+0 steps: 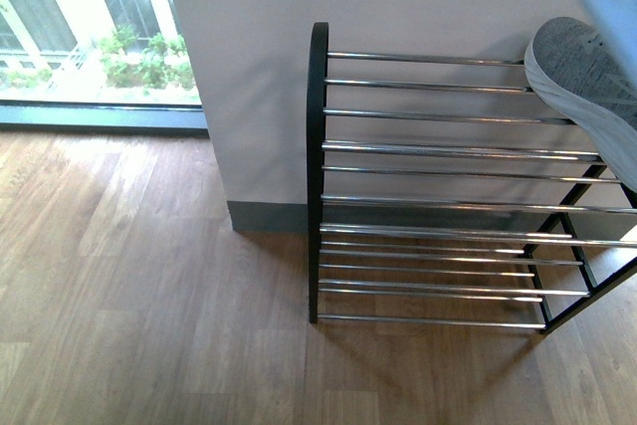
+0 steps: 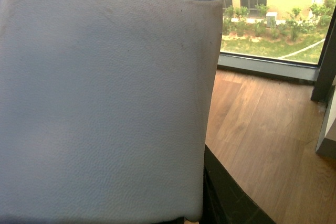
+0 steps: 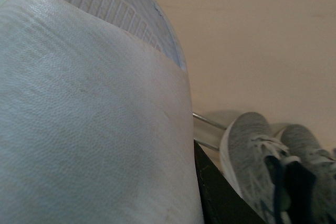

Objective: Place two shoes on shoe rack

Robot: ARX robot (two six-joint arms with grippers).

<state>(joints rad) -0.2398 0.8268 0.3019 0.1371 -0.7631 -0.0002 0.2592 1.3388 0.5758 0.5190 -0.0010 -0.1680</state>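
Front view: sneaker (image 1: 587,72) on shoe rack (image 1: 448,196) (top tier).

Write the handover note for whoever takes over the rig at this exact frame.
Left pincer: hidden; a pale blue slide fills its wrist view, apparently held.
Right pincer: hidden too; a second slide fills its view, near the rack.
Grey sneakers already sit as a pair on the shoe rack, top tier, right end; front view shows one toe.
Left: set both slides on free rods.
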